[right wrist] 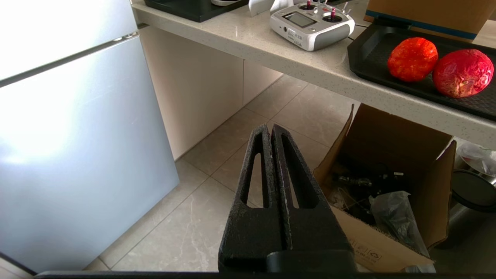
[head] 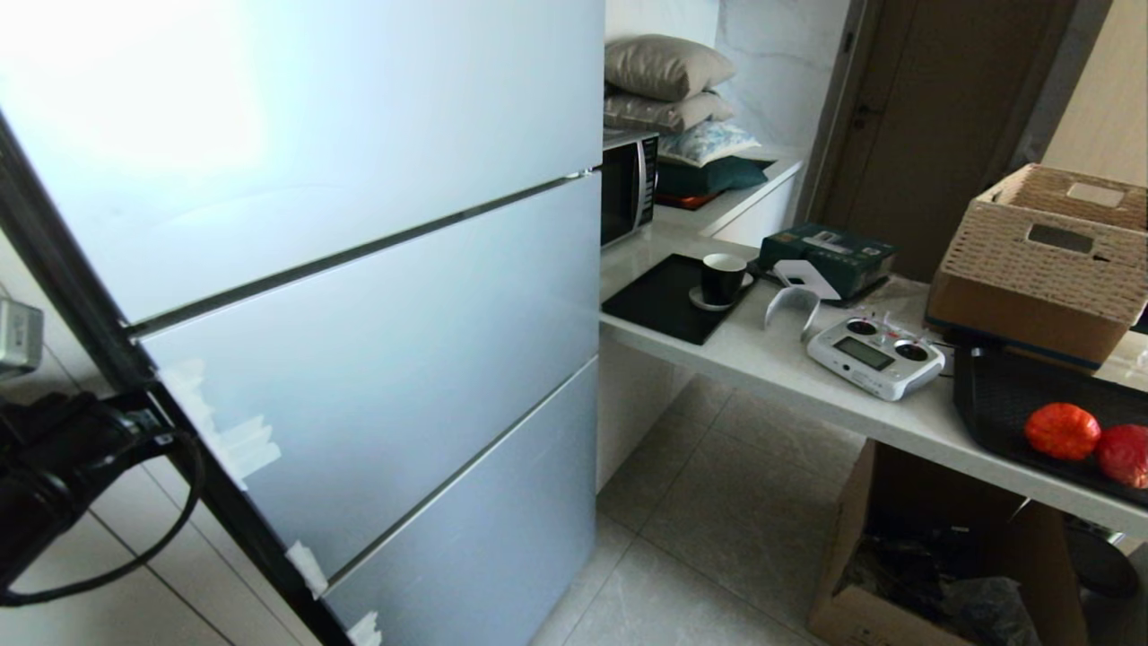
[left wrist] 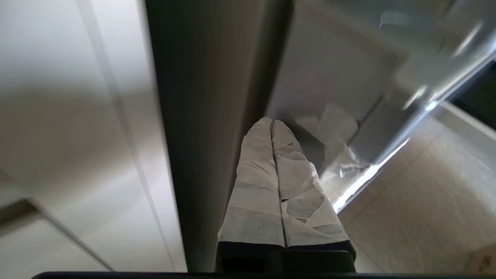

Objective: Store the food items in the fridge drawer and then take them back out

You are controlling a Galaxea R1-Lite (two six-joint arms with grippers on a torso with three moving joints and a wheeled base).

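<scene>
Glossy orange-red and deep-red fruits (right wrist: 412, 59) wait on the black tray (right wrist: 372, 46); left pincer (left wrist: 272, 123), pressed together at the frosted grey-blue fridge door's (head: 359, 359) dark edge, should wedge in gently. Right pincer (right wrist: 270, 128) closed, idle.

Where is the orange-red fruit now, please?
In the head view, the orange-red fruit lies far right on the black tray, beside the deeper red fruit.

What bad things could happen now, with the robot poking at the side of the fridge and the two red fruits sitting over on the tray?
1. The left gripper, shut, has its tips at the fridge door's side edge; with no handle showing, they might slip off.
2. The two fruits sit touching on the black tray near the counter edge; a bump could roll them off.
3. The right gripper hangs shut near the open cardboard box.
</scene>
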